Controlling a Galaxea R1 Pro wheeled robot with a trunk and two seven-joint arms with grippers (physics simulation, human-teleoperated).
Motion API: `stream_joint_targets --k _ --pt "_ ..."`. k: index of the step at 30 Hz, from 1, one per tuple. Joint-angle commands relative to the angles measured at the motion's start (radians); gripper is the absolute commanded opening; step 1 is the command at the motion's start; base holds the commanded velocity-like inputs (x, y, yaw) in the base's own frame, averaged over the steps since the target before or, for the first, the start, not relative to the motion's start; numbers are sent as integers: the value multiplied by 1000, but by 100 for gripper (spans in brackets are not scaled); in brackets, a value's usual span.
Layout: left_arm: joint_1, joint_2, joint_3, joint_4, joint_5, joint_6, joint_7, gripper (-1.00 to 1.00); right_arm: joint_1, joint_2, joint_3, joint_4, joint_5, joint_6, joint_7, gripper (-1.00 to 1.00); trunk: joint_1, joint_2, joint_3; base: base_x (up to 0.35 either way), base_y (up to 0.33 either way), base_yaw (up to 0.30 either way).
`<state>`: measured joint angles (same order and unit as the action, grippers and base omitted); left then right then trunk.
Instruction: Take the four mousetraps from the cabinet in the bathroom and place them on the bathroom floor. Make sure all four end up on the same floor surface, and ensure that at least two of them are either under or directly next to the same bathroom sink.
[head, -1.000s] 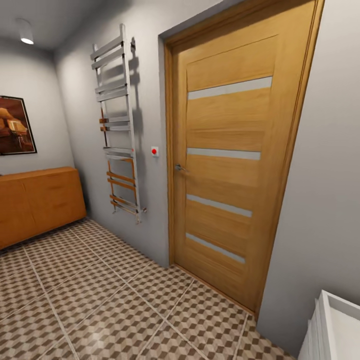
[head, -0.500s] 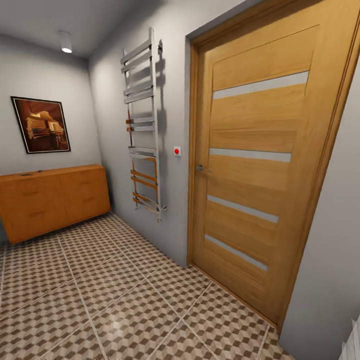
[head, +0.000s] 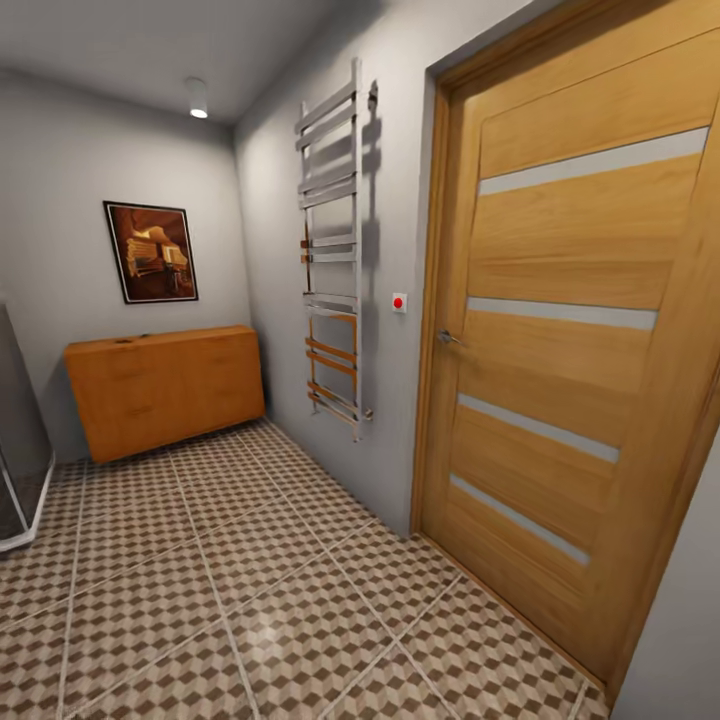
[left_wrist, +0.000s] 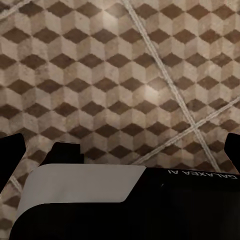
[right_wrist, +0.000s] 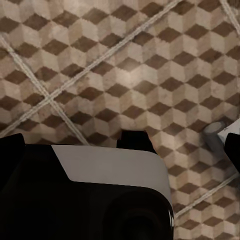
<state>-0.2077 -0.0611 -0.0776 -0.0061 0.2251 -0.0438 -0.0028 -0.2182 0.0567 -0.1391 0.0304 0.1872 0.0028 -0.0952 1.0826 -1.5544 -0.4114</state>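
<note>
The orange-brown wooden cabinet (head: 165, 388) stands against the far wall, its fronts closed. Small dark things, likely the mousetraps, lie on top of it; the bathroom sink is out of view. The cube-patterned bathroom floor (head: 240, 590) stretches from me to the cabinet. In the left wrist view my left gripper (left_wrist: 120, 152) hangs over the tiles, its dark fingertips (left_wrist: 11, 152) wide apart and nothing between them. In the right wrist view my right gripper (right_wrist: 120, 145) is likewise open over the floor (right_wrist: 125, 75).
A closed wooden door (head: 575, 370) fills the right wall, with a chrome towel radiator (head: 335, 260) and a red switch (head: 399, 302) beside it. A framed picture (head: 151, 251) hangs above the cabinet. A glass panel on a white base (head: 18, 470) stands at the left edge.
The camera has swung left: door, radiator and cabinet slid rightwards in the picture. The white unit at the lower right has left the view and the glass panel has come in.
</note>
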Motion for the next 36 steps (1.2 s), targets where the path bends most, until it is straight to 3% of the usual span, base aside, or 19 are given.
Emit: stream_joint_targets --k 1,36 --pt "-1 0 -8 1 10 -4 0 100 -1 0 -8 2 11 0 -4 100 0 -1 -1 0 0 281" --pt "-1 -2 -8 1 10 -4 0 100 -1 0 -8 2 11 0 -4 100 0 -1 -1 0 0 281"
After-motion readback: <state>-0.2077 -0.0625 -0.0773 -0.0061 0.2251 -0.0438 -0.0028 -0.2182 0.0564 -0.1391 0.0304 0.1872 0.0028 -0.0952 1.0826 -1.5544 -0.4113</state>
